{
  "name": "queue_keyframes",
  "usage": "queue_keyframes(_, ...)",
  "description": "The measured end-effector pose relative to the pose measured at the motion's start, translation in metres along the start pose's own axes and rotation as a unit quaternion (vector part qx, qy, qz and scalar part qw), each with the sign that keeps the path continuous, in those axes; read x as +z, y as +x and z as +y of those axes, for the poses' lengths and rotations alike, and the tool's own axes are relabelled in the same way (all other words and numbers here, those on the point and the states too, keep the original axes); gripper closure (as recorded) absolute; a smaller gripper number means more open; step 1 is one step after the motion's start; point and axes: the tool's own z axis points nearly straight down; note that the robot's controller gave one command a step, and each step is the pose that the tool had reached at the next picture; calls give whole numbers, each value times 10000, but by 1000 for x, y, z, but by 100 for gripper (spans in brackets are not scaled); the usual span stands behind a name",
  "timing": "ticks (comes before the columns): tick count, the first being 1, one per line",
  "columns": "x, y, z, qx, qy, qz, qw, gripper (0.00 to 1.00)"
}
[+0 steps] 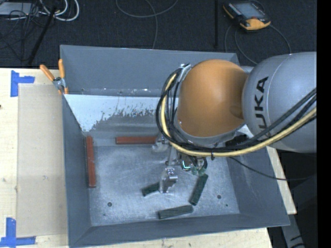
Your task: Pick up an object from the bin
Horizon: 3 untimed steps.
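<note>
orange wrist cover (209,99) blocks the view – pincer (168,182) low beside dark green bar (151,190), its opening unclear.

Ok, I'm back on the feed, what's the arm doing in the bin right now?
The KUKA arm reaches into the grey bin with its gripper down near the floor, right beside a short dark green bar. A tilted green bar and a front green bar lie close by. Two reddish-brown bars, left and back, lie apart. Nothing is visibly held.
</note>
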Motion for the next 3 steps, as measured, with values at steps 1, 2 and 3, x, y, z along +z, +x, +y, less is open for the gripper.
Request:
queue_keyframes(1, -4, -1, 0, 14, -10, -38, 10000, 0)
queue_keyframes(2, 48, -6, -13, -160, -15, -72, 9998, 0)
queue_keyframes(3, 116, -4, -33, -898, -7, -59, 9959, 0)
